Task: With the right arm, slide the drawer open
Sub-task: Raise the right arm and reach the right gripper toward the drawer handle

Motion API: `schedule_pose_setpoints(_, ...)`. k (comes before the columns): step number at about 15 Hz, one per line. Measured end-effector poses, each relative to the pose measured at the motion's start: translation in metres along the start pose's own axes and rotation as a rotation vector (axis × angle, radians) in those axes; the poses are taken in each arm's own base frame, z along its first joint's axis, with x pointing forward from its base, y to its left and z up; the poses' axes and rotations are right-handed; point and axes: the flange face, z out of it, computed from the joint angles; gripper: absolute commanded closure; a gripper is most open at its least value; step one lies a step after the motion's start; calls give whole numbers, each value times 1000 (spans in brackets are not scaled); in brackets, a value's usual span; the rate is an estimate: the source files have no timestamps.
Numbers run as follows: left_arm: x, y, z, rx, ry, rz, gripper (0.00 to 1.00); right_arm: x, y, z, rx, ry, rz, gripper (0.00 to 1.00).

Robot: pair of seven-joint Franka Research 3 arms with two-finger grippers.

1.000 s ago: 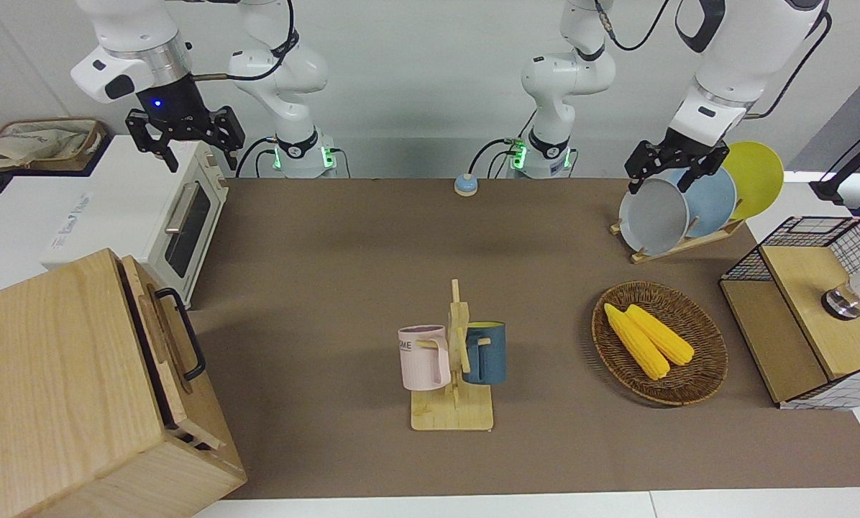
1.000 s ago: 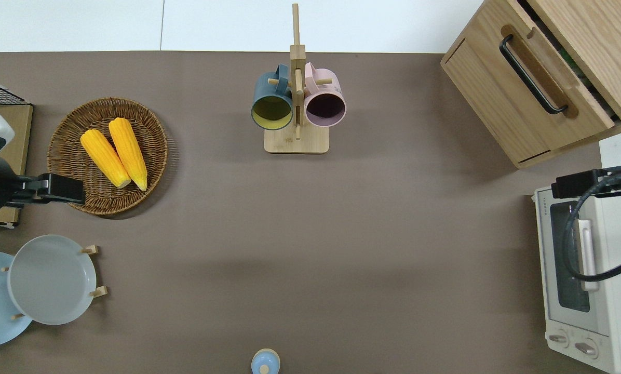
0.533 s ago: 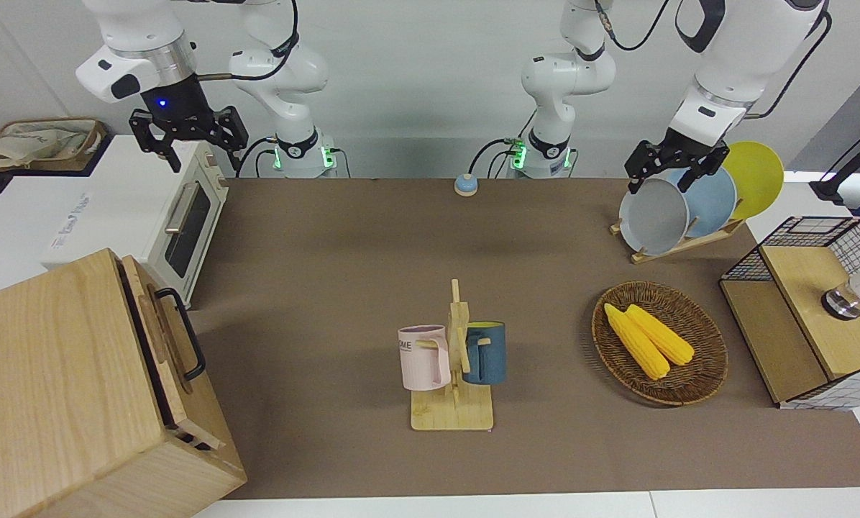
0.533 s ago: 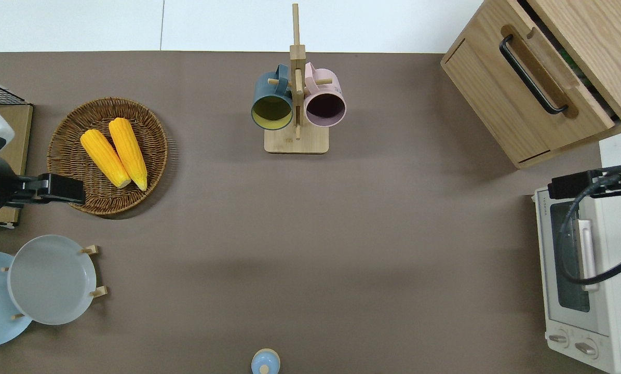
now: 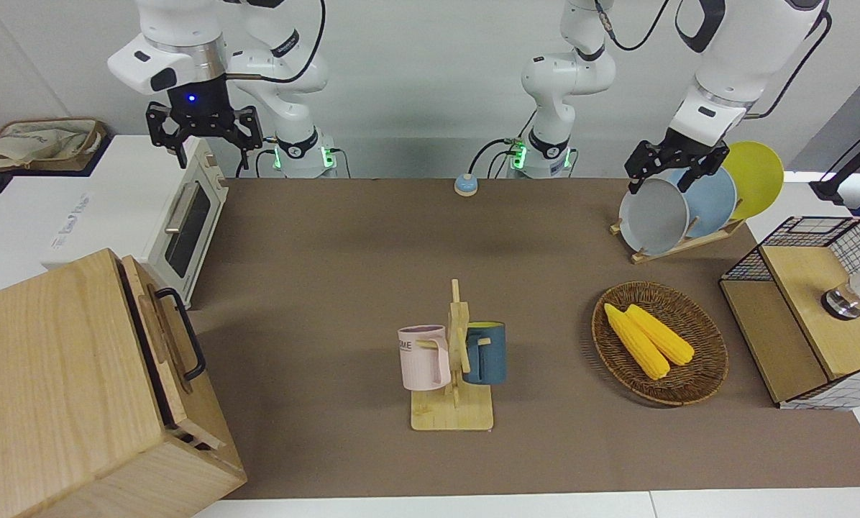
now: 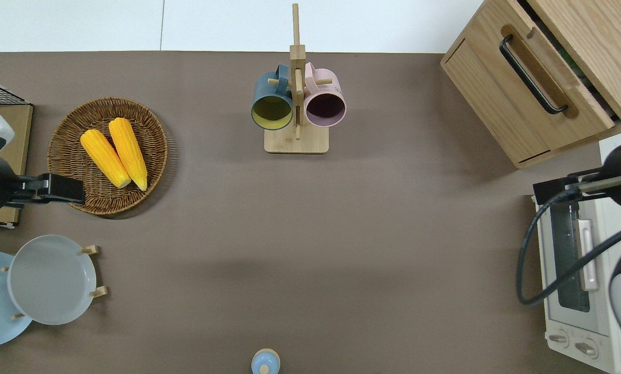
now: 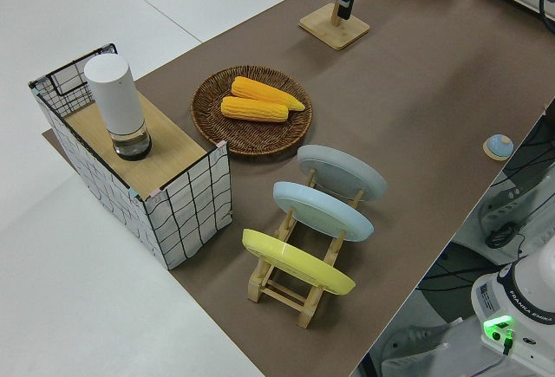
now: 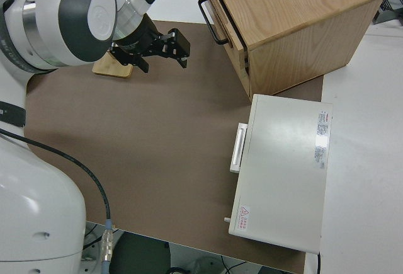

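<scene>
Bare worktop lies open in front of the drawer and its handle. The toaster oven crowds that edge nearer the robots; the mug rack stands well apart mid-worktop.

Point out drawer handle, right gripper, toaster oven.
drawer handle (image 6: 532, 74): overhead view, middle of the black bar.
right gripper (image 5: 205, 141): front view, midway between fingertips.
toaster oven (image 8: 286, 164): right side view, top panel.
</scene>
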Motion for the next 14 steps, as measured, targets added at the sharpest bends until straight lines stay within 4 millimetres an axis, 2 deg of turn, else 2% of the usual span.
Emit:
schedule_pose_setpoints(2, 0, 0, 0, 0, 0, 0, 5, 0, -14, -4, -40, 7, -18, 19)
schedule_pose_setpoints(8, 0, 0, 0, 0, 0, 0, 2, 1, -37, -8, -156, 22, -51, 21)
schedule_pose_setpoints(10, 0, 0, 0, 0, 0, 0, 5, 3, -52, -3, -188, 21, -47, 23)
schedule_pose_setpoints(11, 0, 0, 0, 0, 0, 0, 2, 4, -64, 4, -203, 23, -47, 25)
schedule_pose_setpoints(14, 0, 0, 0, 0, 0, 0, 2, 10, -84, 22, -256, 18, -53, 42)
